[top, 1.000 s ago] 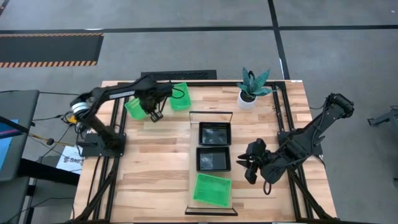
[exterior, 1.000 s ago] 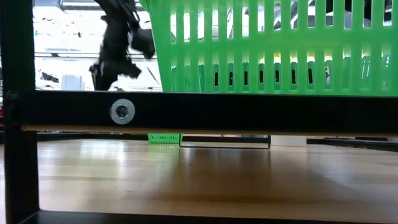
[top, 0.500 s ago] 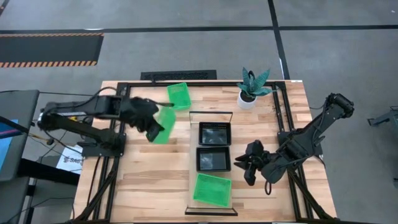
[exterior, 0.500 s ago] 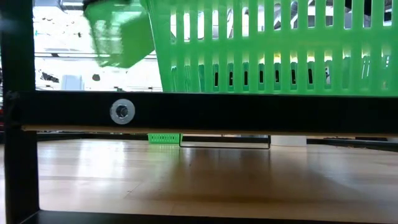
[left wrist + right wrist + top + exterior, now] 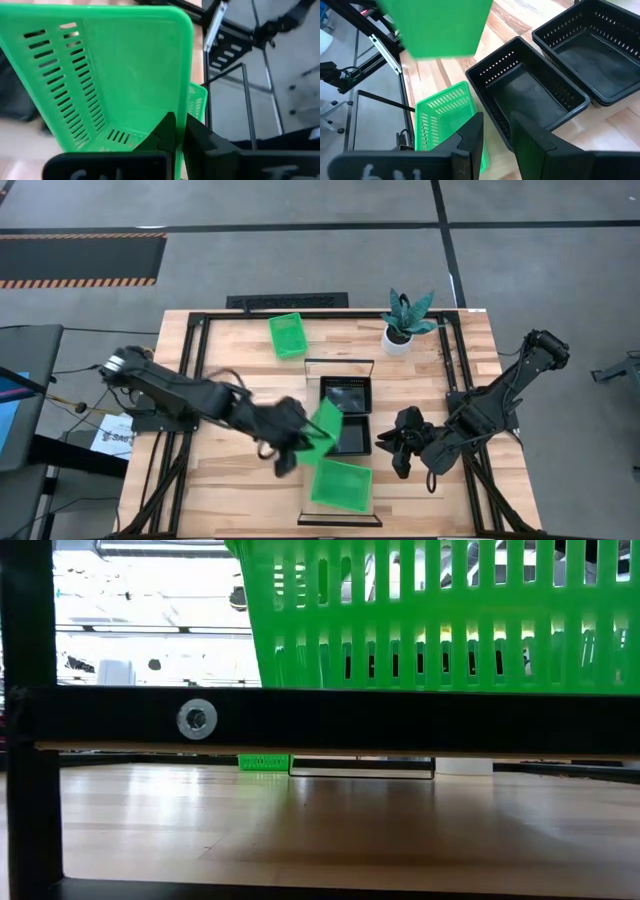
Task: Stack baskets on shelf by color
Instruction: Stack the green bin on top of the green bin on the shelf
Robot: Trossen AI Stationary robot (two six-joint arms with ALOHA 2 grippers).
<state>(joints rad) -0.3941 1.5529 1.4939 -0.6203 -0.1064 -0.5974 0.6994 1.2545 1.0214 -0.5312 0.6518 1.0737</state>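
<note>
My left gripper (image 5: 298, 446) is shut on a bright green basket (image 5: 327, 422), which hangs tilted above the shelf (image 5: 309, 395), over the near edge of the nearer black basket (image 5: 350, 438). A second black basket (image 5: 345, 393) sits farther along the shelf. Another green basket (image 5: 340, 485) rests flat at the shelf's near end. One more green basket (image 5: 287, 333) lies on the tabletop at the far side. My right gripper (image 5: 386, 444) waits open just right of the shelf, nothing between its fingers (image 5: 470, 137). My left gripper pinches one side wall (image 5: 186, 107) of the green basket (image 5: 115, 75), one finger inside and one outside. The fingers come slanting down from the table's left. The basket is lifted clear and tipped steeply, its hollow facing my wrist.
A white potted plant (image 5: 405, 325) stands at the far right of the table. Black rails (image 5: 195, 380) frame the tabletop, and the shelf has wire ends (image 5: 338, 362). Bare planks (image 5: 240, 500) lie left of the shelf.
My left gripper has swept from the table's far left toward the near edge and right, rising and turning, carrying the green basket to above the shelf. The basket has been lifted clear of the table and has tipped steeply. My right gripper stays where it was.
</note>
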